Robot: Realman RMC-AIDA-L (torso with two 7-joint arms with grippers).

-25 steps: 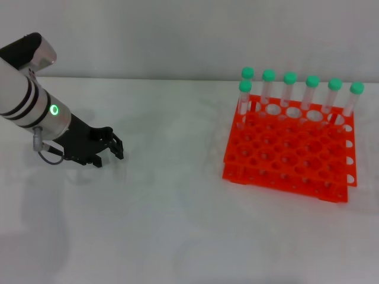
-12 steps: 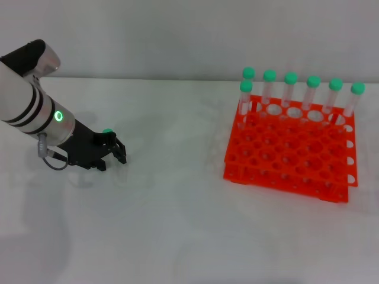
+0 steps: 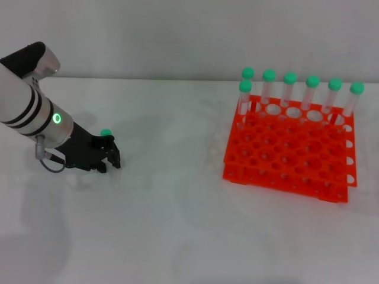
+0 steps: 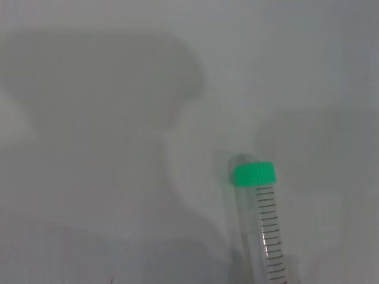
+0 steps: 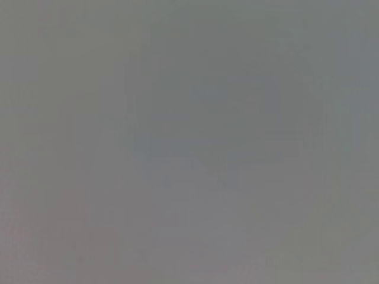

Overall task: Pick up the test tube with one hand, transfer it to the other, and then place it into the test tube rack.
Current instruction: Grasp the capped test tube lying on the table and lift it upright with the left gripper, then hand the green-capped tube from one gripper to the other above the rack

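Observation:
My left gripper [image 3: 109, 156], black on a white-and-silver arm with a green light ring, is low over the table at the left. Its fingers are closing around the test tube, whose green cap [image 3: 106, 133] sticks out behind them. In the left wrist view the clear, graduated tube [image 4: 265, 228] with its green cap stands out against the white table. The orange-red test tube rack [image 3: 284, 177] stands at the right, far from the gripper. The right gripper is out of view, and the right wrist view shows only plain grey.
Several green-capped tubes [image 3: 289, 89] stand upright in the rack's back row and one in the far left corner [image 3: 244, 97]. The white table [image 3: 172, 195] lies bare between gripper and rack. A grey wall is behind.
The left gripper's fingers, spread a second ago, are closing. It shifted slightly left and a green cap now shows behind the fingers. The rack has not moved.

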